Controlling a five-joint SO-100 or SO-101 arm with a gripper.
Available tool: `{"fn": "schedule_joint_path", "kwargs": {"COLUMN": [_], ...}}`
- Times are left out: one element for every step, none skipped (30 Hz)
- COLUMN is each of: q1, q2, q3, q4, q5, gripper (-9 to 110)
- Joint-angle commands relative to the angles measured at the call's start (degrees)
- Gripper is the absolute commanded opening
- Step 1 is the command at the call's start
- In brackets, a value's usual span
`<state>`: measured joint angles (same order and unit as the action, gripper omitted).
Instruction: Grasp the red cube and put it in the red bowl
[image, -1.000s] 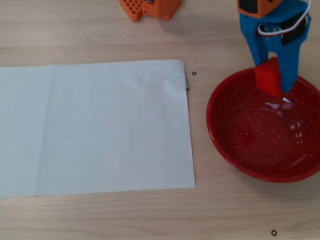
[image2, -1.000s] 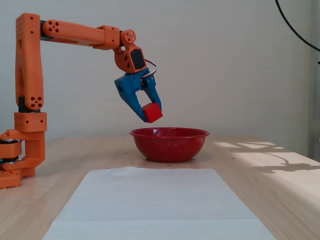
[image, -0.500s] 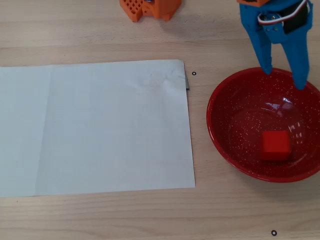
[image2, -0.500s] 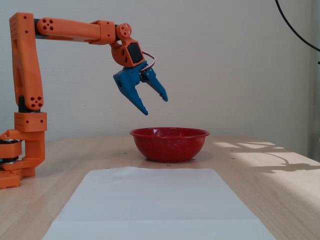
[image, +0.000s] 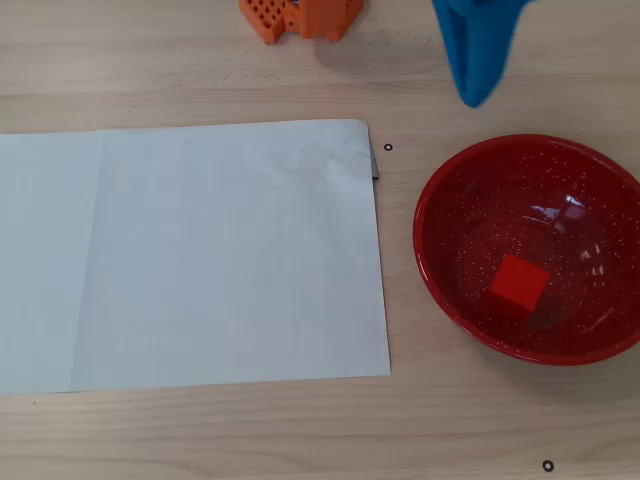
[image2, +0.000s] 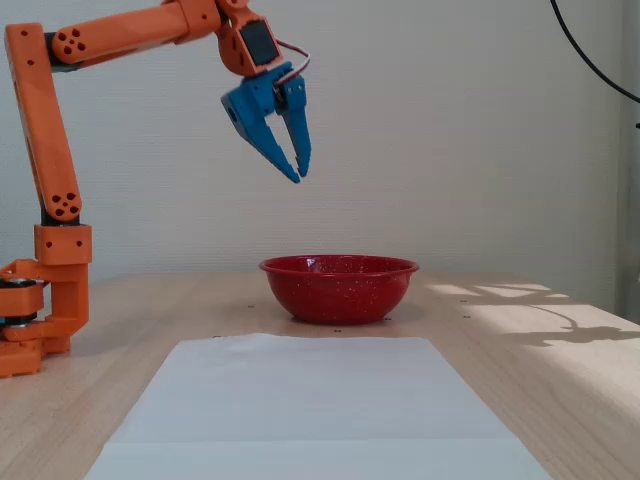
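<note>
In the fixed view the orange arm (image2: 110, 30) rises from its base at the left and reaches right along the top of the picture, wrist bent so the blue gripper (image2: 299, 172) points down and slightly right, high above the table and left of the bowl (image2: 338, 288). Its fingertips are nearly together, empty, holding nothing. In the overhead view only the blue tip (image: 474, 50) shows, beyond the bowl's far rim. One cube (image: 518, 285) lies inside the one bowl (image: 440, 190), low on its floor toward the near side, turned so a corner points to the picture's lower left; no long axis. One white paper sheet (image: 190, 255) lies flat left of the bowl, not touching it
</note>
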<state>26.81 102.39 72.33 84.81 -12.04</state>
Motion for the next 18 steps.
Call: {"fn": "schedule_joint_path", "kwargs": {"q1": [-3.8,-5.0,-6.3,-7.6,-8.9,-10.2,-11.3,-12.6,-13.9,-15.1,-16.3,-17.5,-18.6,-19.8,-20.7,-21.6,-22.5,-23.3], "q2": [7.0,7.3,7.7,8.3,9.1,9.9,11.1,12.4,13.8,15.4,17.0,18.7,20.7,22.5,24.5,26.6,29.0,31.0], "q3": [-8.7,-9.8,-10.7,-11.3,-11.6,-11.5,-11.1,-10.2,-9.1,-7.9,-6.3,-4.5,-2.5,-0.2,2.4,5.3,8.6,11.9], "q4": [3.4,4.8,6.1,6.9,7.5,7.8,8.0,7.7,7.2,6.9,6.5,6.0,5.3,4.5,3.4,2.2,0.4,-1.2], "q5": [2.0,2.2,2.5,2.9,3.3,3.6,4.1,4.7,4.9,5.3,5.6,5.7,5.8,5.9,5.7,5.7,5.7,5.7], "gripper": [0,0,0,0,0,0,0,0,0,0,0,0,0,0,0,0,0,0]}}
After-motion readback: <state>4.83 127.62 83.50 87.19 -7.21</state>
